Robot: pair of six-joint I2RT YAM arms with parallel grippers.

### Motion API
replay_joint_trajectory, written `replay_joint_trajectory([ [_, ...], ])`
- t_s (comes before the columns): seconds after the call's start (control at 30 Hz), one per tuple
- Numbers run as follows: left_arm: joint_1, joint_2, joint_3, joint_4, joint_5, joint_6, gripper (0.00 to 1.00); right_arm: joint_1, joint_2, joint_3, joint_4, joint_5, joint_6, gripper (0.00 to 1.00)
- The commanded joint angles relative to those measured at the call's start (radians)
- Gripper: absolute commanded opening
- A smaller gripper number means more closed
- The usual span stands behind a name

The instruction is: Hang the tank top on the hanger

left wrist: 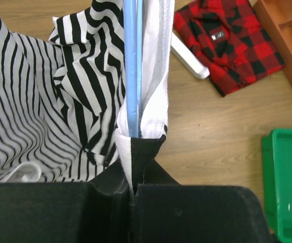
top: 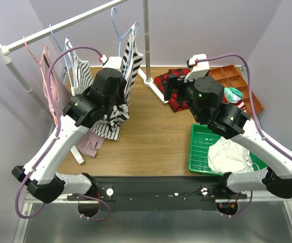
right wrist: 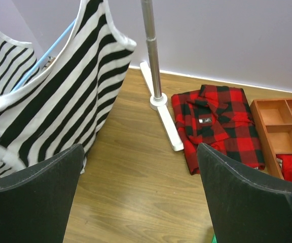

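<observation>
The tank top (top: 132, 56), with wide black and white stripes, hangs off the light-blue hanger (top: 116, 31) on the rail. In the left wrist view the hanger (left wrist: 132, 66) runs straight up between the top's pale inner folds (left wrist: 156, 61). My left gripper (left wrist: 133, 190) is shut on the tank top's white-edged black hem just below the hanger's end. My right gripper (right wrist: 141, 195) is open and holds nothing. It hovers over bare wood to the right of the tank top (right wrist: 70, 91), whose hanger (right wrist: 44, 55) shows behind the cloth.
A finer-striped top (left wrist: 14, 101) and a pink top (top: 48, 83) hang to the left. The rack's pole (right wrist: 151, 50) and white foot (right wrist: 167, 126) stand beside a red plaid shirt (right wrist: 214, 121). An orange tray (top: 237, 81) sits far right; a green bin (top: 202, 147) holds white cloth (top: 229, 154).
</observation>
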Motion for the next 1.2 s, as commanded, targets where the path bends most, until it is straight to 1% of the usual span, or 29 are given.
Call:
replay_joint_trajectory([
  [0.0, 0.044, 0.048, 0.065, 0.121, -0.047, -0.058, 0.00, 0.006, -0.043, -0.021, -0.014, 0.035, 0.023, 1.00],
  [0.23, 0.103, 0.117, 0.147, 0.142, -0.050, -0.074, 0.00, 0.006, -0.062, -0.027, -0.023, 0.034, 0.029, 1.00],
  [0.4, 0.144, 0.143, 0.160, 0.148, -0.038, -0.084, 0.00, 0.006, -0.068, -0.038, -0.023, 0.026, 0.036, 1.00],
  [0.6, 0.193, 0.141, 0.108, 0.180, 0.028, -0.087, 0.00, 0.006, -0.063, -0.047, -0.034, 0.006, 0.055, 1.00],
  [0.83, 0.218, 0.100, -0.013, 0.214, 0.069, -0.088, 0.00, 0.006, -0.065, -0.076, -0.026, -0.002, 0.065, 1.00],
  [1.03, 0.227, 0.066, -0.062, 0.226, 0.085, -0.084, 0.00, 0.005, -0.063, -0.088, -0.022, -0.002, 0.068, 1.00],
  [1.1, 0.229, 0.059, -0.065, 0.226, 0.088, -0.075, 0.05, 0.006, -0.062, -0.090, -0.022, 0.000, 0.068, 1.00],
  [1.17, 0.229, 0.046, -0.068, 0.228, 0.094, -0.068, 0.13, 0.006, -0.060, -0.091, -0.022, -0.002, 0.066, 1.00],
])
